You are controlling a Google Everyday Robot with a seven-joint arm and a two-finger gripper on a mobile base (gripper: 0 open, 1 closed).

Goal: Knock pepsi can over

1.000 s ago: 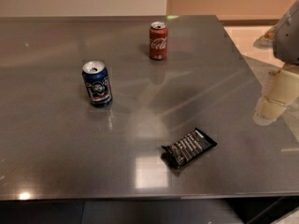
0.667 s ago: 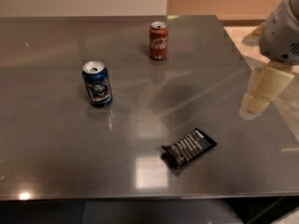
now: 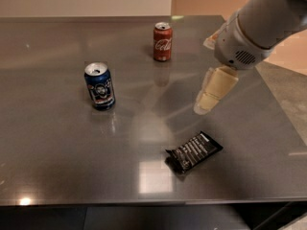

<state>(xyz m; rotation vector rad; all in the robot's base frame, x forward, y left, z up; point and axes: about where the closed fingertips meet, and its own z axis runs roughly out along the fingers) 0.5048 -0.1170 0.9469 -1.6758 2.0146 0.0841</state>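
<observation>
The pepsi can (image 3: 100, 86) stands upright on the left part of the grey metal table (image 3: 57, 147); it is dark blue with a silver top and a round logo on its side. My gripper (image 3: 206, 102) hangs above the table right of centre, its cream fingers pointing down and left. It is well to the right of the pepsi can and not touching anything. The white arm reaches in from the upper right.
A red Coca-Cola can (image 3: 162, 42) stands upright at the back of the table, behind and left of the gripper. A black snack packet (image 3: 194, 151) lies flat near the front, just below the gripper. The table's right edge (image 3: 283, 114) runs beside the arm.
The arm has swung in from the right edge toward the table's middle, bringing the gripper leftward, closer to the cans. The cans and packet have not moved.
</observation>
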